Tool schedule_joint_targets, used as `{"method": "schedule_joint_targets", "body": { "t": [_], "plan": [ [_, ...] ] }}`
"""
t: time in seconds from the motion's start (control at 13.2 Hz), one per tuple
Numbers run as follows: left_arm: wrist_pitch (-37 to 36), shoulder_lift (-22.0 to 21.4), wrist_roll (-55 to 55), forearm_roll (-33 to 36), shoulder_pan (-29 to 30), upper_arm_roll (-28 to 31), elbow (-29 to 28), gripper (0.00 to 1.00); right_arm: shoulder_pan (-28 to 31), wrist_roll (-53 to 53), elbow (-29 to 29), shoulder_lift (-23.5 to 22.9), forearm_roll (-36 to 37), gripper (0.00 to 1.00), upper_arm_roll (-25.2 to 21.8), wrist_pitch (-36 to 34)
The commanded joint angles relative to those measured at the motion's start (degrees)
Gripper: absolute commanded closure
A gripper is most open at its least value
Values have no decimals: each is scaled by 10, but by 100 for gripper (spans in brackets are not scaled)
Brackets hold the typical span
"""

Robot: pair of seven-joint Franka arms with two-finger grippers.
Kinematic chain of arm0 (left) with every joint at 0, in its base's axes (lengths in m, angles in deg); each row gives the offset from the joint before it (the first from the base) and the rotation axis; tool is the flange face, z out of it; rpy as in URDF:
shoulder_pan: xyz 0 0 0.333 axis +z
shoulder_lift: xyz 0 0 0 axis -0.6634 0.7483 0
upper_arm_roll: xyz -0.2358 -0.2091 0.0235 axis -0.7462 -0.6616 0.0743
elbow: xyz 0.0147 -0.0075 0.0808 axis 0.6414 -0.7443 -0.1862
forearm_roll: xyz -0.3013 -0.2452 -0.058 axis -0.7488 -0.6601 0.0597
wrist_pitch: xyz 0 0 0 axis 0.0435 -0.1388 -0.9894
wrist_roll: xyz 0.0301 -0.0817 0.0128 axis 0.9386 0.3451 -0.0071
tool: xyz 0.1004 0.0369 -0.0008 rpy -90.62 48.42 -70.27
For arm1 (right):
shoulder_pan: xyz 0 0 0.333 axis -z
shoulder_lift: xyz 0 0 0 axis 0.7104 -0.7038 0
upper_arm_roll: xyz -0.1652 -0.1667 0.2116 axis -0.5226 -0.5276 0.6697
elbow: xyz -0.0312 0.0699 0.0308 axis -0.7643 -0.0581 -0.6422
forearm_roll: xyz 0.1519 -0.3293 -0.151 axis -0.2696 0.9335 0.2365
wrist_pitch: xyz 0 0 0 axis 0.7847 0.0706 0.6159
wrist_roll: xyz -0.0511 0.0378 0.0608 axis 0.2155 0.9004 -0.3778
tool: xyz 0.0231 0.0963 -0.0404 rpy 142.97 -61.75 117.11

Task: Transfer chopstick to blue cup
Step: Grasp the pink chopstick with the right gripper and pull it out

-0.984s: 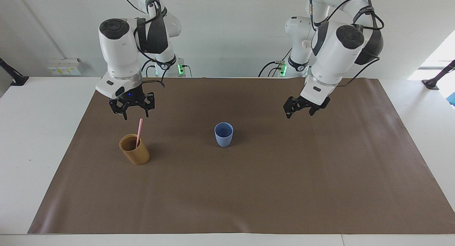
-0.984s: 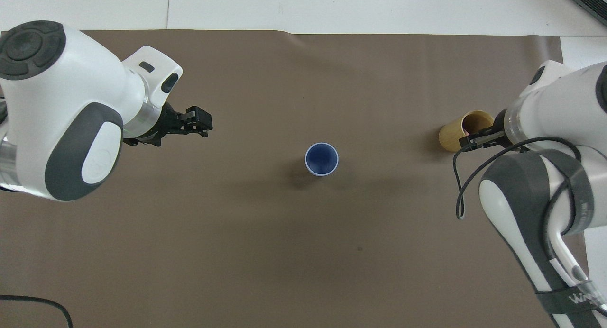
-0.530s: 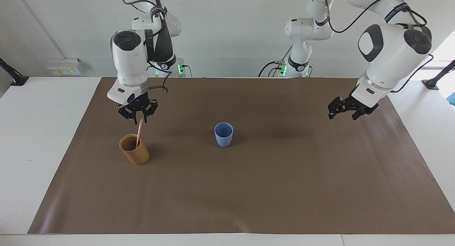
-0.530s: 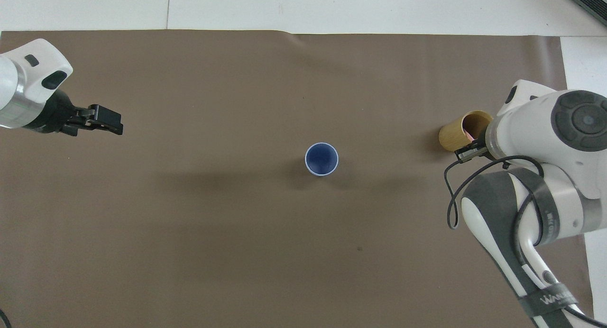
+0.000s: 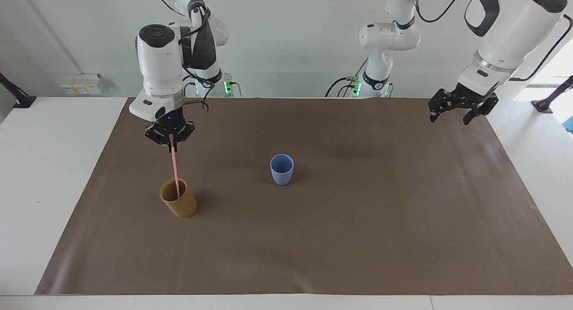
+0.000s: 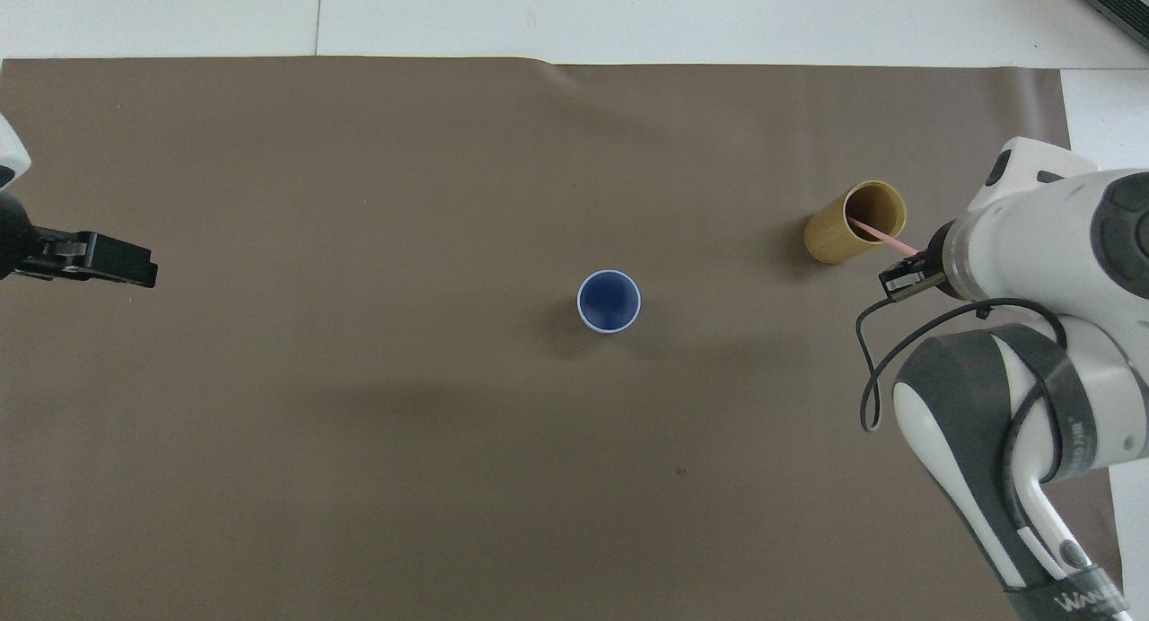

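The pale pink chopstick (image 5: 175,171) hangs almost upright, its top pinched in my right gripper (image 5: 172,145), which is shut on it. Its lower end still reaches inside the tan-brown cup (image 5: 179,204). From overhead, the chopstick (image 6: 884,239) slants from that cup (image 6: 839,240) to the right gripper (image 6: 898,275). The light-blue cup (image 5: 282,170) stands upright and empty mid-table, also seen as the blue cup (image 6: 609,301) from above. My left gripper (image 5: 461,113) is open, held high over the mat's edge at the left arm's end, apart from both cups.
A brown mat (image 5: 358,234) covers most of the white table. The left gripper (image 6: 135,271) shows at the edge of the overhead view. Only the two cups stand on the mat.
The right gripper shut on the chopstick's top, and the tan cup shifted slightly. The left arm swung up and away toward its own end.
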Motion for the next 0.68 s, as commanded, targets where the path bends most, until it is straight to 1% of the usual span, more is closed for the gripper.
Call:
{"method": "schedule_joint_targets", "body": {
  "t": [0.0,0.08,0.15,0.3,0.45,0.53,0.61],
  "plan": [
    [-57,-7,6,8,2,-5,41,0,10,-26,-29,12,-5,100,-1,-44],
    [-63,-7,4,8,2,-8,47,0,10,-31,-51,11,-6,100,-2,-63],
    [-59,-16,2,7,2,-6,42,0,10,-32,-73,12,-10,100,-2,-85],
    [-63,-21,4,7,-3,-6,40,0,10,-29,-126,12,-59,100,1,-140],
    [-70,-28,5,7,-4,-6,28,0,3,-21,-158,12,-80,100,3,-168],
    [-69,-29,5,7,-4,-6,27,0,1,1,-174,12,-91,100,5,-184],
    [-68,-30,5,7,-4,-7,25,0,1,36,-183,11,-111,100,17,-199]
  ]
}}
